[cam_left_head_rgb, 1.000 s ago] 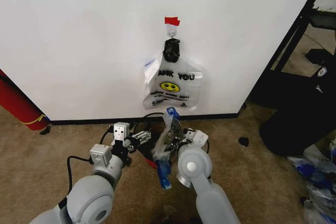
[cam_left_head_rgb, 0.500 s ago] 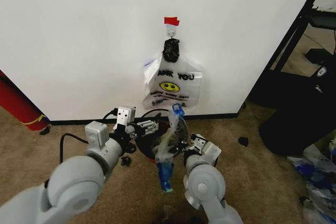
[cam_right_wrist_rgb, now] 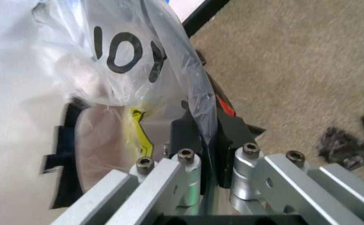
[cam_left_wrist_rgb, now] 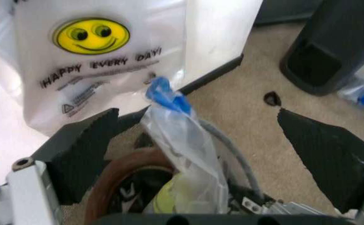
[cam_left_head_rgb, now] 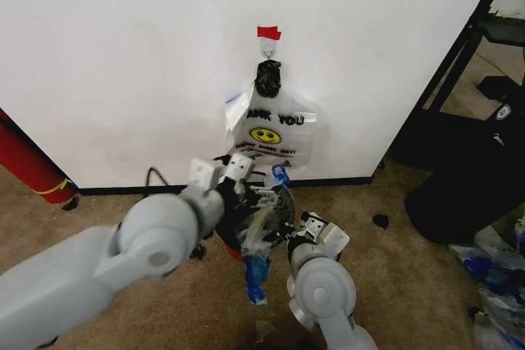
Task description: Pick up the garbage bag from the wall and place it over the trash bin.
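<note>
A crumpled translucent garbage bag [cam_left_head_rgb: 264, 227] with blue handles hangs from my right gripper [cam_left_head_rgb: 284, 224], which is shut on its plastic [cam_right_wrist_rgb: 129, 56] low in front of the wall [cam_left_head_rgb: 123, 55]. My left gripper [cam_left_head_rgb: 253, 193] is open, and its black fingers [cam_left_wrist_rgb: 82, 152] stand wide on either side of the bag's raised blue handle [cam_left_wrist_rgb: 166, 93]. Under the bag sits the dark trash bin [cam_left_head_rgb: 236, 237], its rim [cam_left_wrist_rgb: 116, 171] partly hidden. A smiley bag hangs from the hook below the red tape [cam_left_head_rgb: 268, 33].
A red cylinder [cam_left_head_rgb: 29, 161] leans at the wall's left. A black stand and dark bulky object [cam_left_head_rgb: 459, 186] fill the right side. Loose bags [cam_left_head_rgb: 492, 276] lie on the carpet at the far right. A small dark scrap [cam_left_head_rgb: 380, 220] lies on the carpet.
My left arm has swung forward and to the right, bringing its open gripper up to the held bag. The right gripper keeps the bag in about the same place.
</note>
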Robot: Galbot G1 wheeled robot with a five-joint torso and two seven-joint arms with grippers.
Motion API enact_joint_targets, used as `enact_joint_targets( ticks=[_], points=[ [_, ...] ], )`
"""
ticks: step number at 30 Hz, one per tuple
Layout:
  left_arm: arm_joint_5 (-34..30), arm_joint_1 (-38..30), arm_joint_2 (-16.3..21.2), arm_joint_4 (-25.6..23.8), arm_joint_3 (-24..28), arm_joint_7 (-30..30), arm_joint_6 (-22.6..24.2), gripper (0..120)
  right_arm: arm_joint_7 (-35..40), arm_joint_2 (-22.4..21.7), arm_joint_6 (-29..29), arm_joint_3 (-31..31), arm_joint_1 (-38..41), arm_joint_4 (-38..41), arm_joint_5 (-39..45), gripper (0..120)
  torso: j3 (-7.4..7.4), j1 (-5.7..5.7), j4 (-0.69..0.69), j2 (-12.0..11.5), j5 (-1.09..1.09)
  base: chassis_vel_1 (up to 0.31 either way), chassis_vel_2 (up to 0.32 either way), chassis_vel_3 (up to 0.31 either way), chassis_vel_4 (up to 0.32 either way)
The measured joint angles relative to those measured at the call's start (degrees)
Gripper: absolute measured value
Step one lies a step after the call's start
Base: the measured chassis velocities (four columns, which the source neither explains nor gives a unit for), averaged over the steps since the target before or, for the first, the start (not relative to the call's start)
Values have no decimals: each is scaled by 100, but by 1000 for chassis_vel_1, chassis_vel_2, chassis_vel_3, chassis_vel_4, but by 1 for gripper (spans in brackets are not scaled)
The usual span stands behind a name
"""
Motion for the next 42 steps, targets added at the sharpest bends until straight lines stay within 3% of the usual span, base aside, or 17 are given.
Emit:
enact_joint_targets(
  ticks=[18, 23, 29, 33, 38, 42],
  points=[
    [-118, -864, -681, 893, 991, -317, 406, 93, -48, -1, -18, 4, 4, -96, -173, 0, 0, 0, 1, 0, 0, 0, 0, 0, 0],
    [-2, -901, -876, 1098, 1137, -314, 405, 80, -47, -2, -18, 25, 35, -96, -158, 0, 0, 0, 1, 0, 0, 0, 0, 0, 0],
    [-53, -911, -1011, 1275, 1209, -350, 415, 76, -46, -4, -13, 53, 63, -108, -159, 0, 0, 0, 1, 0, 0, 0, 0, 0, 0],
    [-46, -925, -1052, 1365, 1308, -357, 430, 67, -50, -4, -12, 72, 66, -126, -164, 0, 0, 0, 1, 0, 0, 0, 0, 0, 0],
    [90, -897, -1062, 1463, 1414, -297, 443, 43, -58, -5, -4, 73, 60, -113, -150, 0, -1, 0, 1, 0, -1, 0, 0, 0, 0],
    [263, -892, -1057, 1549, 1548, -186, 444, 32, -59, -5, 7, 61, 27, -64, -127, 0, -1, 0, 2, 0, -1, 0, 0, 0, 0]
  ],
)
